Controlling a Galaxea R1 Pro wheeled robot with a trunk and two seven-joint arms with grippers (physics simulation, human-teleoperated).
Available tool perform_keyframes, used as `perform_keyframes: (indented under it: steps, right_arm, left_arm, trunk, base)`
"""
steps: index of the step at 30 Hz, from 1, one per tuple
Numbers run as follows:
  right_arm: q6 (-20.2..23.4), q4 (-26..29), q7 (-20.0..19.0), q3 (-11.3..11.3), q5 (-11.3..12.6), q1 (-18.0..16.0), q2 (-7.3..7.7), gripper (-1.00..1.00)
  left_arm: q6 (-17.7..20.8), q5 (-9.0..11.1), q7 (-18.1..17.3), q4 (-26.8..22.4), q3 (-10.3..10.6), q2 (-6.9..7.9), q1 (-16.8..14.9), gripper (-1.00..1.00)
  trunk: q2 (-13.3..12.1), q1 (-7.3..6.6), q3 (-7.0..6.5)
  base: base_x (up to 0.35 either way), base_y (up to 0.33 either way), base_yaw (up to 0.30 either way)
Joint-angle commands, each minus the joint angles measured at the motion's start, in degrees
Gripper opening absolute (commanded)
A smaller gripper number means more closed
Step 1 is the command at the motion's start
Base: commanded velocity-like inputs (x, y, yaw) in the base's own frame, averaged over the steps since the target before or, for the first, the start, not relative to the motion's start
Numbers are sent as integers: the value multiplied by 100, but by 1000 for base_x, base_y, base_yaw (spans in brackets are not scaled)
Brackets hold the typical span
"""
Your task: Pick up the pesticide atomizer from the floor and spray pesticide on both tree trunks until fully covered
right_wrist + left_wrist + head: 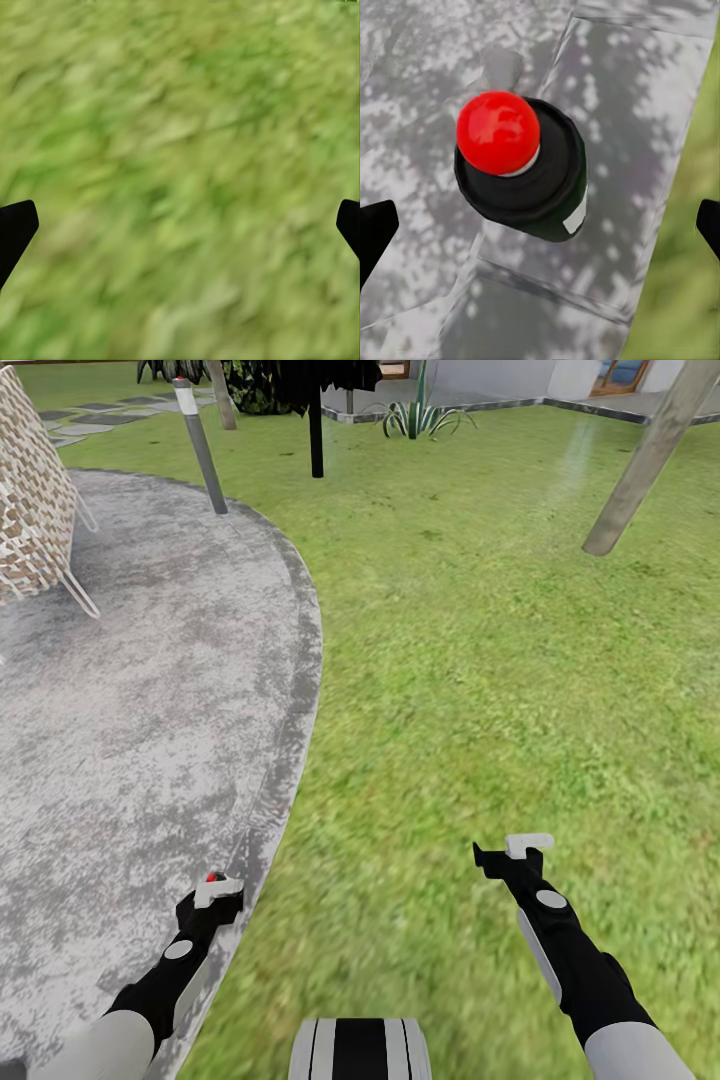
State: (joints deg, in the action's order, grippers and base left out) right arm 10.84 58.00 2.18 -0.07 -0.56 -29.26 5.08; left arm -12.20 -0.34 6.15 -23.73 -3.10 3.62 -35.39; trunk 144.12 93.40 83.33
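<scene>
The pesticide atomizer [521, 176] is a dark bottle with a round red cap, standing upright on the grey paving close to the lawn's edge. In the head view only its red cap [212, 877] peeks out beside my left gripper [222, 890]. That gripper hangs right over the bottle, open, with its black fingertips [376, 229] spread wide on either side and not touching it. My right gripper [512, 852] is open above bare grass, holding nothing. One pale leaning tree trunk [645, 460] rises at the far right; I see no white specks on it.
A curved grey paved patio [130, 710] covers the left, meeting the lawn [480, 640] along a raised kerb. A woven chair [30, 510] stands at far left, with a grey lamp post [200, 445], a black post [316, 435] and a spiky plant [420, 415] behind.
</scene>
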Motion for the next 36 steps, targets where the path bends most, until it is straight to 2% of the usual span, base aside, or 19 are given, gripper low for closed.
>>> perform_keyframes:
  steps: [1,36]
  right_arm:
    - [33,9,19,6,-6,0,2,100]
    - [35,9,19,-1,-6,-1,2,100]
  left_arm:
    - [-19,-4,9,3,-6,0,-3,100]
    - [-19,-1,9,0,-13,2,-3,100]
  trunk:
    - [1,0,3]
    - [1,0,22]
  base:
    - [68,0,0]
    - [15,0,16]
